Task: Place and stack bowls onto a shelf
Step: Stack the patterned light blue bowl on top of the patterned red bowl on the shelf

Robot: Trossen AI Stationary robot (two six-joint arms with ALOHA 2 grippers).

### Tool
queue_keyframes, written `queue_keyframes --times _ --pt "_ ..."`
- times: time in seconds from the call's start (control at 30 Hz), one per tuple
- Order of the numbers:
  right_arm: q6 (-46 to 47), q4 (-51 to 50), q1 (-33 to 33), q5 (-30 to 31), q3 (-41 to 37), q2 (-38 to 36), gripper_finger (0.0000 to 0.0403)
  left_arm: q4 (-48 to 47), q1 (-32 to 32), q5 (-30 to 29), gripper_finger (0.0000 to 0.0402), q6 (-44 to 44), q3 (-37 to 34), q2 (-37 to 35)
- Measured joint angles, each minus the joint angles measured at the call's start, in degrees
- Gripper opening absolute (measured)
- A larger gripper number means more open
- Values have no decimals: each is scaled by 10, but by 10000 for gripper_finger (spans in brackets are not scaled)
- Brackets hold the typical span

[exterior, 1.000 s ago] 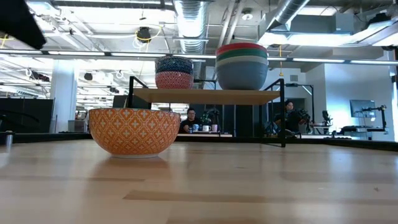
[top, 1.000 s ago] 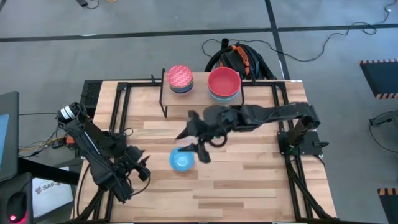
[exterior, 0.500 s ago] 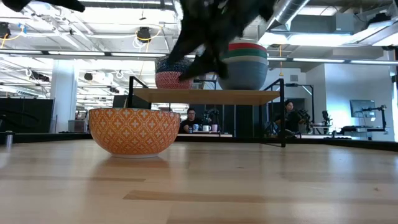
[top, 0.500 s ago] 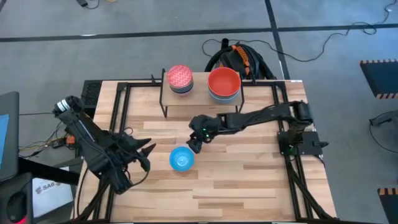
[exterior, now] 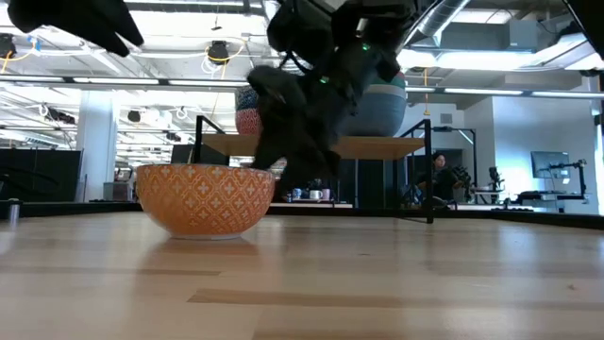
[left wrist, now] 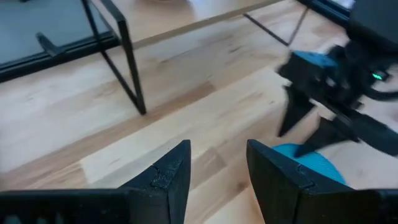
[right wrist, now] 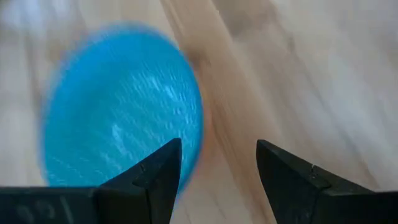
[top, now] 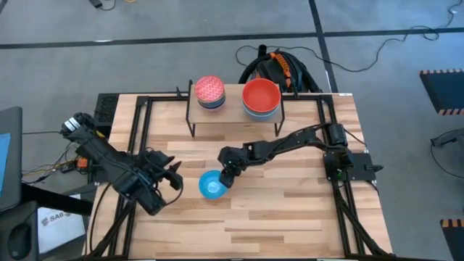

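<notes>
A bowl, blue inside (top: 212, 187) and orange-patterned outside (exterior: 205, 198), stands on its base on the table in front of the shelf (top: 234, 111). My right gripper (top: 227, 176) is open and hangs low over the bowl's right rim. In the right wrist view the gripper (right wrist: 217, 168) has one finger above the blue inside (right wrist: 121, 106) and the other above the bare wood. My left gripper (top: 174, 177) is open, left of the bowl. On the shelf stand a stack topped by a pink-red patterned bowl (top: 209, 90) and a stack topped by a red bowl (top: 261, 95).
The shelf's black legs (left wrist: 127, 59) stand between the bowl and the far edge. Black frame rails (top: 142, 123) run along the table's left and right sides. Bare wood (top: 290, 210) lies near and to the right of the bowl. Cables and a bag (top: 279, 67) lie beyond the far edge.
My right gripper has come almost straight down, from high above the table to just over the bowl's right rim. My left arm has swung so that its gripper sits a little farther from the near edge. The bowl has stayed put.
</notes>
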Motion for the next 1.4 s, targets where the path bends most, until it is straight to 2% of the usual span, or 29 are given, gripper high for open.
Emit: queue_keyframes --times 0.2,0.33,0.6,0.83,1.23,1.4 --pt "2 -9 2 -23 2 14 233 2 29 4 139 6 0 0" --pt "-11 -6 4 -23 4 14 214 11 35 11 139 5 0 0" --pt "-12 -15 -2 -22 4 14 121 33 35 48 139 30 0 0" --pt "-9 -25 -2 -21 3 14 45 34 35 48 139 33 0 0" --pt "23 -47 -4 -11 8 -5 41 30 35 79 139 34 0 0" --pt "12 -99 -4 9 37 -31 41 27 35 96 140 68 0 -8"
